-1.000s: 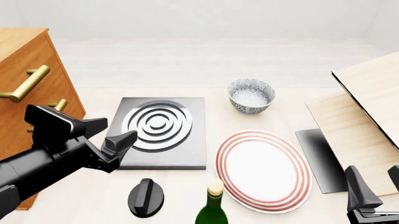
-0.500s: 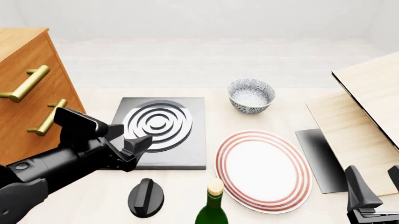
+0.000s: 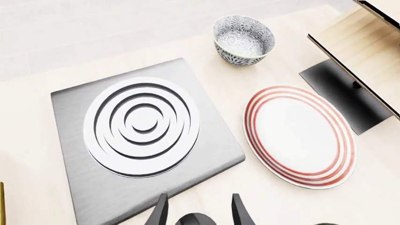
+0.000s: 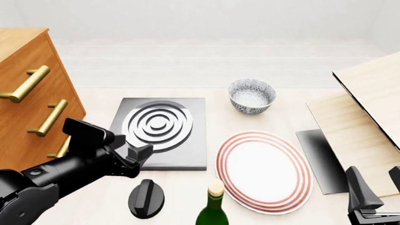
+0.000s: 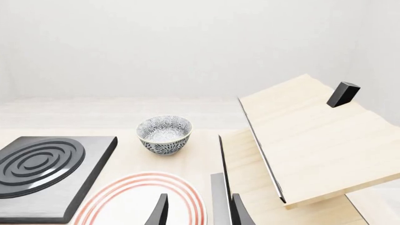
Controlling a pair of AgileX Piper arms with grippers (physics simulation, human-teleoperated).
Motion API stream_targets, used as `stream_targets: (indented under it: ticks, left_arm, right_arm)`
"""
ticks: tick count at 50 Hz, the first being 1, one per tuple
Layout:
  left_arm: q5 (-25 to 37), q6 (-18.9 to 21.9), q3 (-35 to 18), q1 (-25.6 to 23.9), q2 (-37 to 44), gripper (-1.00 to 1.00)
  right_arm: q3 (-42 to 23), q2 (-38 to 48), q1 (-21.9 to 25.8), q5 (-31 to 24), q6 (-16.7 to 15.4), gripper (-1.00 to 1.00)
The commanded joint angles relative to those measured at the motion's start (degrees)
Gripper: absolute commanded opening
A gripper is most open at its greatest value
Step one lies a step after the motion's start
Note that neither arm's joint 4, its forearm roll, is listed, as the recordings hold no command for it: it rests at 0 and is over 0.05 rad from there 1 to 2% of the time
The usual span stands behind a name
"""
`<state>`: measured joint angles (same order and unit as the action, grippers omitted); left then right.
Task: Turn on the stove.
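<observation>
One stove (image 4: 161, 133), one knob (image 4: 146, 198), both grippers' fingers (image 3: 158, 214) spread, holding nothing.

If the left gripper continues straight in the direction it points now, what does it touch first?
Most likely the black knob, which sits between the left gripper's open fingers in the wrist view; the stove slab lies just beyond. Depth is uncertain.

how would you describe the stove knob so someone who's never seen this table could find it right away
Start at the dark grey stove slab with the silver ring burner, beside the wooden drawer cabinet. The knob lies apart from the slab on the bare table, between the slab's near edge and the viewer, left of the green bottle. It is the only small black round disc with a raised bar across its top.
</observation>
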<state>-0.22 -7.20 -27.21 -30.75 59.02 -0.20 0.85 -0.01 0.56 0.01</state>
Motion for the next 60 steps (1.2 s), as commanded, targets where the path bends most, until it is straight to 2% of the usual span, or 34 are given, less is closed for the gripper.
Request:
stream_targets:
  ticks: [1,10,31,60]
  left_arm:
    - [-1.7,-1.8,1.7,0.0,1.8,1.0]
    - [-2.6,-3.4,2.6,-0.5,2.9,1.0]
    - [-6.2,-2.9,5.6,0.8,5.7,1.0]
    - [-10.8,-4.9,7.9,0.1,10.4,1.0]
  right_arm:
    - [0.0,0.0,0.0,0.0,0.0,1.0]
    - [0.0,0.0,0.0,0.0,0.0,1.0]
    - [0.0,0.0,0.0,0.0,0.0,1.0]
    - [0.0,0.0,0.0,0.0,0.0,1.0]
